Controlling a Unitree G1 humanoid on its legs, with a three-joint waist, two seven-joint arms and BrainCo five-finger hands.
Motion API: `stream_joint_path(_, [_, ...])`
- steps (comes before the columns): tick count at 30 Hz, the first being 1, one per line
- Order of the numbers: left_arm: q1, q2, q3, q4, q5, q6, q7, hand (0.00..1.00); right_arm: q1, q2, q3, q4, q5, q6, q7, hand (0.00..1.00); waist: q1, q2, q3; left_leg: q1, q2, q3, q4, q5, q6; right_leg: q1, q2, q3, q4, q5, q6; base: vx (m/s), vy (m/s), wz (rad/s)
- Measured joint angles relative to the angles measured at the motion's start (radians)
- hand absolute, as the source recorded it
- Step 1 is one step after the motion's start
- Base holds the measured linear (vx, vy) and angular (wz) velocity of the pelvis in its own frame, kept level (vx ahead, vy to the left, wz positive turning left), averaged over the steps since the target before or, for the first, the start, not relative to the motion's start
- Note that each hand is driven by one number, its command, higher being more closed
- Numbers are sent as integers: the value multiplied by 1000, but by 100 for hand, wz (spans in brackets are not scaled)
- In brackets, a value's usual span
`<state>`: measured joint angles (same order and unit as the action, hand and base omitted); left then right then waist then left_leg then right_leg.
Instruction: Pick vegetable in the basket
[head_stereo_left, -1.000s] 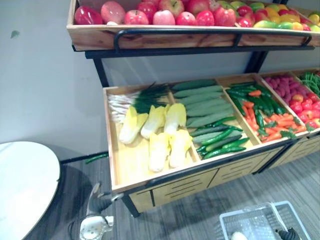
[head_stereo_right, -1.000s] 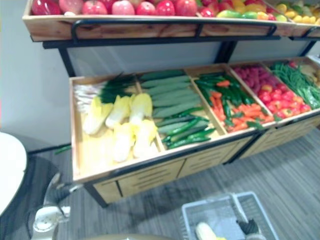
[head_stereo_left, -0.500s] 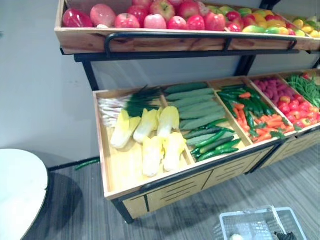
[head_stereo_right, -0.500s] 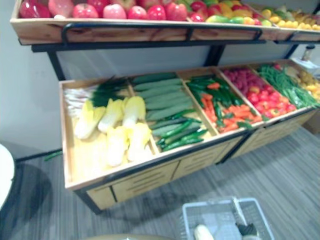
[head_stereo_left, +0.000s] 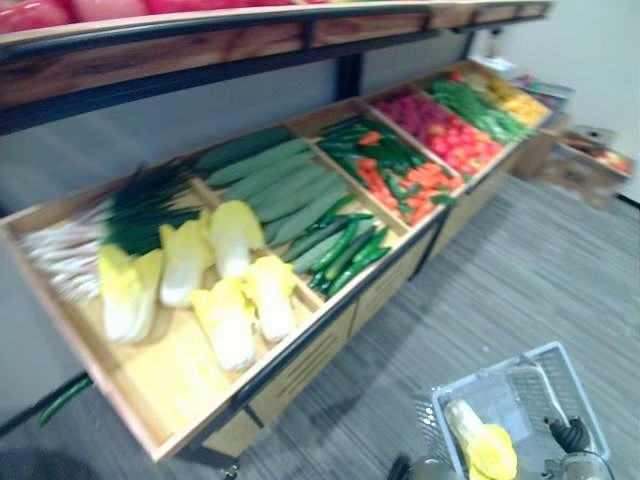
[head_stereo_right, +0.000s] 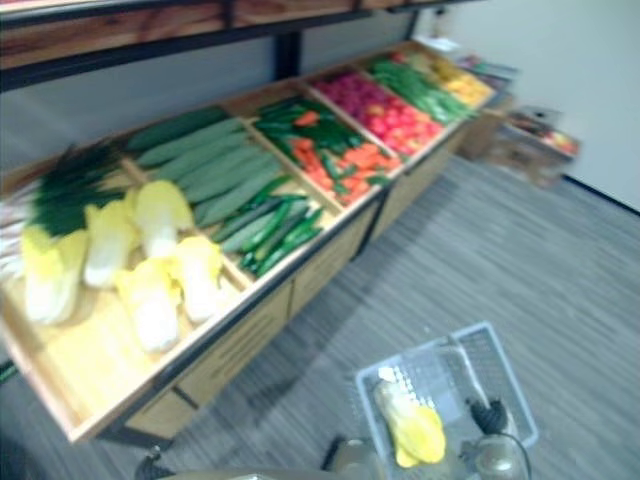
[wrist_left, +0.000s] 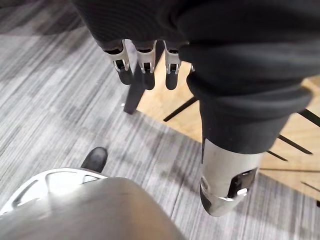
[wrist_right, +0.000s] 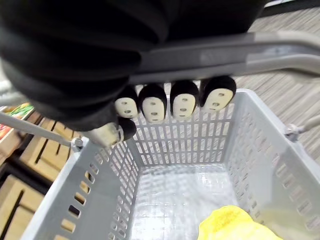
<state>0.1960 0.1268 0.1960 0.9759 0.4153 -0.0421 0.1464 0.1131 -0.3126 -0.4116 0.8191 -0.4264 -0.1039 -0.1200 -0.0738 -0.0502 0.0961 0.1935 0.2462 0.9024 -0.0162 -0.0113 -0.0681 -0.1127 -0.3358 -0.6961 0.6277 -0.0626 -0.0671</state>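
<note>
A grey plastic basket (head_stereo_left: 575, 390) hangs low at the right, above the floor in front of the stall. A yellow napa cabbage (head_stereo_left: 481, 446) lies inside it, also seen as cabbage (wrist_right: 235, 225) on the basket's bottom. My right hand (wrist_right: 170, 102) is shut on the basket's handle (wrist_right: 240, 52), and shows as the right hand (head_stereo_right: 487, 415) at the basket's near rim. My left hand (wrist_left: 145, 70) hangs over the floor by the stall's leg, fingers straight, holding nothing. Several more napa cabbages (head_stereo_left: 230, 290) lie in the stall's nearest wooden crate.
The wooden stall (head_stereo_left: 300, 365) runs from lower left to upper right, with crates of cucumbers (head_stereo_left: 270, 185), green peppers (head_stereo_left: 345, 250), carrots (head_stereo_left: 410, 185) and red vegetables (head_stereo_left: 450, 130). An upper shelf (head_stereo_left: 200, 50) overhangs it. A box of produce (head_stereo_left: 590, 150) stands on the floor far right.
The camera has swung, so the stall now runs off to the upper right. The basket shows more fully, with the yellow cabbage in it. A silver shape at lower left has left the picture.
</note>
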Motion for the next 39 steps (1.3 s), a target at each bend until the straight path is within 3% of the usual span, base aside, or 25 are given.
stream_joint_path(2, [-5, 2, 20, 1, -10, 2, 1, 0, -35, -17, 37, 34, -11, 11, -2, 100, 3, -2, 0, -2, 29, 99, 73, -7, 11, 31, -14, -30, 10, -18, 5, 53, -110, -154])
stream_joint_path(3, [-18, -1, 57, 6, -23, 9, 3, 0, -69, -36, 67, 61, -16, 11, 3, 100, 6, -12, 12, 3, 71, 170, 152, -15, 23, 25, 3, -53, -20, -20, 0, 55, -238, -153])
stream_joint_path(4, [-23, -4, 87, 14, -24, 10, 3, 0, -77, -32, 77, 67, -17, 12, 12, 100, 9, -10, 19, -5, 92, 202, 203, -44, 13, 26, 44, -55, -65, -5, -22, -61, -282, -177])
stream_joint_path(5, [-41, -23, 92, 19, -39, 7, 2, 0, -85, -28, 76, 69, -16, 14, 19, 100, 23, 3, 13, -32, 52, 192, 125, -73, -2, 33, 128, 13, -221, -2, -22, -216, -248, -166])
stream_joint_path(6, [-50, -55, 96, 10, -52, -5, 2, 0, -108, -33, 76, 71, -13, 13, 24, 100, 32, 30, 14, -65, 28, 198, 55, 2, 34, 36, 153, 42, -249, -83, 13, -263, -211, -174])
stream_joint_path(7, [-64, -51, 108, 8, -59, -6, -1, 0, -118, -13, 89, 78, -14, 14, 21, 100, 37, -3, 12, -58, 17, 252, 98, -8, 18, 31, 90, 42, -217, -150, 82, -169, -227, -137])
stream_joint_path(8, [-74, -38, 116, 13, -62, -1, -1, 0, -119, -5, 110, 80, -15, 13, 21, 100, 46, -13, 14, -64, 22, 273, 132, -17, 19, 36, 77, 46, -242, -173, 117, -53, -341, -106])
stream_joint_path(9, [-95, -36, 125, 11, -62, 1, 3, 0, -122, -4, 141, 80, -16, 13, 35, 100, 48, -3, 24, -70, 77, 301, 207, -39, 12, 45, 120, 45, -299, -185, 107, -40, -368, -72])
stream_joint_path(11, [-93, -57, 123, 11, -62, -2, 5, 0, -100, 7, 196, 78, -16, 14, 42, 100, 42, 42, 24, -64, 161, 326, 273, -38, 8, 75, 212, 71, -381, -154, 69, -41, -300, -61])
stream_joint_path(13, [-92, -96, 121, 12, -61, -3, 6, 0, -81, 26, 218, 58, -13, 15, 43, 100, 32, 69, 17, -48, 205, 326, 307, -16, -6, 109, 258, 76, -432, -144, 52, 2, -189, -27])
stream_joint_path(14, [-89, -117, 115, 13, -61, -2, 7, 0, -70, 28, 235, 38, -9, 14, 42, 100, 18, 78, 14, -36, 226, 328, 329, 7, -13, 123, 278, 79, -454, -139, 43, 13, -173, -16])
stream_joint_path(16, [-91, -122, 116, 8, -62, -4, 9, 0, -60, 27, 254, 4, -8, 10, 41, 100, 20, 75, 17, -32, 264, 319, 401, 46, -15, 135, 293, 106, -475, -131, 29, 20, -137, -37])
stream_joint_path(17, [-91, -121, 115, 2, -66, -4, 10, 0, -55, 22, 265, -17, -8, 5, 41, 100, 20, 68, 22, -49, 284, 254, 470, 68, -20, 150, 294, 141, -494, -124, 19, 21, -108, -52])
stream_joint_path(18, [-91, -122, 115, 1, -70, -6, 12, 0, -55, 19, 274, -24, -8, 1, 40, 100, 21, 64, 25, -70, 275, 173, 497, 46, -47, 155, 291, 164, -501, -122, 15, -1, -52, -69])
stream_joint_path(19, [-91, -120, 115, -2, -88, -17, 25, 0, -68, 16, 296, -26, -8, -2, 38, 100, 26, 57, 30, -116, 213, -16, 510, -15, -95, 155, 275, 204, -504, -113, 14, -25, 3, -71])
stream_joint_path(20, [-90, -119, 115, -2, -96, -23, 31, 0, -76, 13, 305, -26, -8, -4, 38, 100, 27, 55, 32, -136, 173, -106, 505, -39, -100, 154, 268, 228, -508, -107, 14, -39, 39, -109])
stream_joint_path(22, [-77, -120, 113, -21, -102, -30, 52, 0, -87, 22, 327, -26, -34, -16, 41, 100, 48, 56, 34, -152, 32, -335, 411, -109, -92, 171, 269, 320, -542, -79, 23, -24, 73, -126])
stream_joint_path(25, [-72, -115, 103, -29, -96, -43, 57, 0, -71, 22, 341, -37, -38, -30, 41, 100, 51, 60, 39, -177, -30, -478, 269, -110, -85, 176, 286, 374, -557, -79, 45, -26, 140, -69])
stream_joint_path(27, [-72, -115, 103, -35, -87, -44, 57, 0, -69, 16, 340, -49, -38, -30, 40, 100, 51, 68, 51, -193, -37, -522, 182, -66, -66, 167, 297, 393, -560, -71, 59, 21, 181, -40])
stream_joint_path(28, [-70, -115, 99, -39, -85, -44, 57, 0, -67, 9, 340, -60, -38, -30, 40, 100, 51, 79, 63, -191, -45, -541, 143, -2, -60, 161, 305, 409, -559, -68, 73, 44, 223, -34])
stream_joint_path(30, [-70, -101, 81, -37, -81, -41, 56, 0, -64, 8, 340, -65, -40, -30, 40, 100, 51, 82, 65, -184, -54, -539, 105, -8, -52, 144, 297, 420, -555, -70, 84, 74, 230, -20])
stream_joint_path(35, [-56, -62, 25, -19, -55, -36, 50, 0, -50, 23, 330, -79, -45, -31, 39, 100, 58, 58, 78, -171, -136, -535, 50, -26, -20, 151, 225, 403, -575, -41, 140, 124, 199, 9])
stream_joint_path(39, [-47, -55, -16, -18, -48, -35, 48, 0, -50, 17, 329, -79, -46, -32, 36, 100, 70, 65, 76, -135, -178, -531, 37, -47, 8, 127, 165, 400, -450, -105, 190, 139, 129, 1])
